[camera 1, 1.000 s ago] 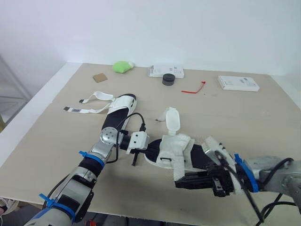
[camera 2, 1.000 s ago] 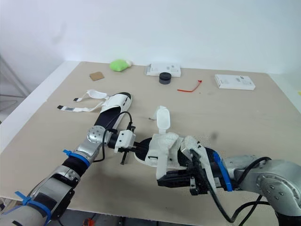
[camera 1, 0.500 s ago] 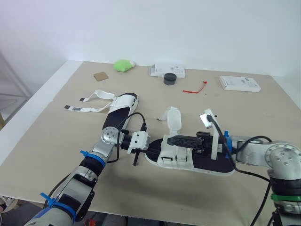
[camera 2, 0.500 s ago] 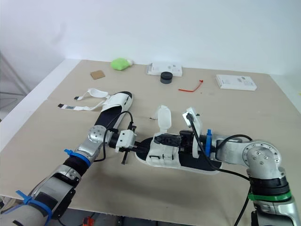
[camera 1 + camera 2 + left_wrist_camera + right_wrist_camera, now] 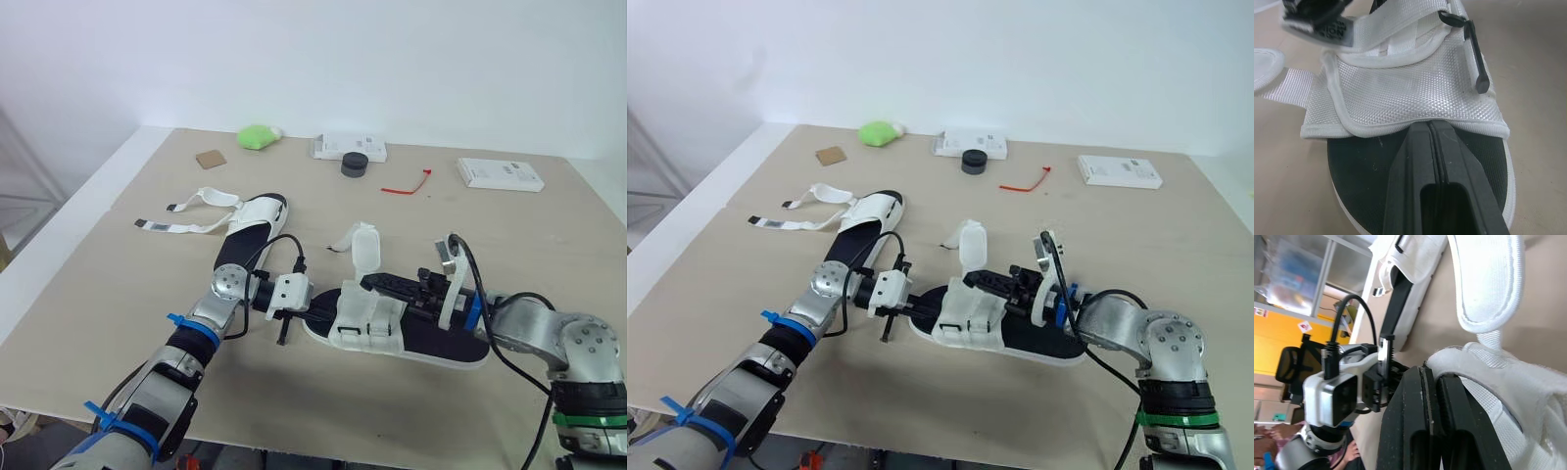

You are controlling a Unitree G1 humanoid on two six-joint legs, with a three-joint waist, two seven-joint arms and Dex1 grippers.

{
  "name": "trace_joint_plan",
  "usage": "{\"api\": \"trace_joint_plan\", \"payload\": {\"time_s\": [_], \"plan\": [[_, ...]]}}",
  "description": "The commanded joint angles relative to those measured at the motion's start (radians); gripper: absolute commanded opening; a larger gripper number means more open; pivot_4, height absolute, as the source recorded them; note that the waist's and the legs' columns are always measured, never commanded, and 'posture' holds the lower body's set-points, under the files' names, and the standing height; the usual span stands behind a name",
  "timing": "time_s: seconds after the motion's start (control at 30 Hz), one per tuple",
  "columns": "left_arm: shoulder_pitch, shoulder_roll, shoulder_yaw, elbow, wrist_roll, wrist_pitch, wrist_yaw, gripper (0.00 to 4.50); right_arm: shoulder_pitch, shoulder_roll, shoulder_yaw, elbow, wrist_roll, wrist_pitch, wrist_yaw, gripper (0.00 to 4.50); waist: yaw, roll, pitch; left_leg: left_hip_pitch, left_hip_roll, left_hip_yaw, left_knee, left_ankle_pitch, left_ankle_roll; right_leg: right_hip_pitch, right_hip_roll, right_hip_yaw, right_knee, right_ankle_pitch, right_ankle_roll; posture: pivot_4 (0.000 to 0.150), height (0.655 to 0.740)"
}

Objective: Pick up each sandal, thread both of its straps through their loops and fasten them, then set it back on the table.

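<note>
The near sandal (image 5: 368,319), black sole with a white upper, lies flat on the table (image 5: 509,245) in front of me. One strap flap (image 5: 364,247) stands up loose from it. My left gripper (image 5: 320,311) is shut, its tips resting on the black footbed (image 5: 1359,169) at the toe, against the edge of the white upper (image 5: 1410,93). From the heel side my right gripper (image 5: 372,283) reaches along the sandal; it is shut, tips pinching the end of a strap above the upper (image 5: 1484,377). The second sandal (image 5: 252,221) lies further left with its straps (image 5: 186,217) spread open.
Along the back of the table are a green lump (image 5: 258,136), a cardboard square (image 5: 209,160), a white box (image 5: 333,147) with a black round piece (image 5: 353,164), a red tie (image 5: 405,185) and another white box (image 5: 497,173).
A second ago my right gripper held the near sandal's strap pulled toward me; the sandal still lies flat and the right arm has swung round to its heel side. The left gripper stayed at the toe.
</note>
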Motion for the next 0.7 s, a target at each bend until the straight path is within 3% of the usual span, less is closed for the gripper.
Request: {"api": "trace_joint_plan", "payload": {"time_s": [0.03, 0.27, 0.37, 0.4, 0.43, 0.6, 0.7], "plan": [[0.077, 0.030, -0.098, 0.109, 0.134, 0.046, -0.018, 0.00, -0.001, -0.023, -0.030, 0.021, 0.024, -0.037, -0.045, 0.03, 0.000, 0.000, 0.000, 0.000, 0.000, 0.000, 0.000, 0.000, 0.000, 0.000, 0.000, 0.000, 0.000, 0.000, 0.000, 0.150, 0.7400], [0.079, 0.032, -0.099, 0.106, 0.134, 0.046, -0.018, 0.00, 0.037, 0.023, -0.037, -0.017, -0.132, -0.114, -0.080, 0.03, 0.000, 0.000, 0.000, -0.001, 0.000, -0.001, -0.001, 0.000, 0.000, 0.000, -0.004, 0.001, -0.001, -0.001, -0.001, 0.150, 0.7400], [0.080, 0.033, -0.098, 0.103, 0.134, 0.048, -0.019, 0.00, 0.046, 0.045, -0.056, -0.020, -0.125, -0.142, -0.082, 1.14, 0.000, 0.000, 0.000, -0.001, 0.000, -0.001, -0.001, 0.000, 0.000, 0.000, -0.005, 0.001, -0.001, -0.001, -0.001, 0.150, 0.7400], [0.081, 0.033, -0.098, 0.102, 0.134, 0.049, -0.019, 0.00, 0.046, 0.047, -0.060, -0.025, -0.121, -0.145, -0.076, 1.76, 0.000, 0.000, 0.000, -0.001, 0.000, -0.001, -0.001, 0.000, 0.000, 0.000, -0.005, 0.001, -0.001, -0.001, -0.001, 0.150, 0.7400], [0.081, 0.033, -0.098, 0.102, 0.134, 0.050, -0.019, 0.00, 0.044, 0.051, -0.066, -0.029, -0.118, -0.152, -0.075, 1.91, 0.000, 0.000, 0.000, -0.001, 0.001, -0.001, -0.001, 0.000, 0.000, 0.000, -0.005, 0.001, -0.001, -0.001, -0.001, 0.150, 0.7400], [0.081, 0.033, -0.099, 0.101, 0.135, 0.049, -0.019, 0.00, 0.034, 0.081, -0.115, -0.029, -0.048, -0.202, -0.107, 4.25, -0.001, 0.002, 0.000, -0.001, 0.001, -0.001, -0.002, 0.000, 0.000, -0.001, -0.005, 0.001, -0.001, -0.001, -0.002, 0.150, 0.7400], [0.081, 0.033, -0.099, 0.100, 0.135, 0.050, -0.018, 0.00, 0.032, 0.072, -0.112, -0.042, -0.039, -0.188, -0.098, 4.25, -0.001, 0.005, 0.001, -0.003, 0.001, 0.000, -0.002, 0.000, 0.000, -0.002, -0.005, 0.001, -0.001, -0.001, -0.002, 0.150, 0.7400]]}}
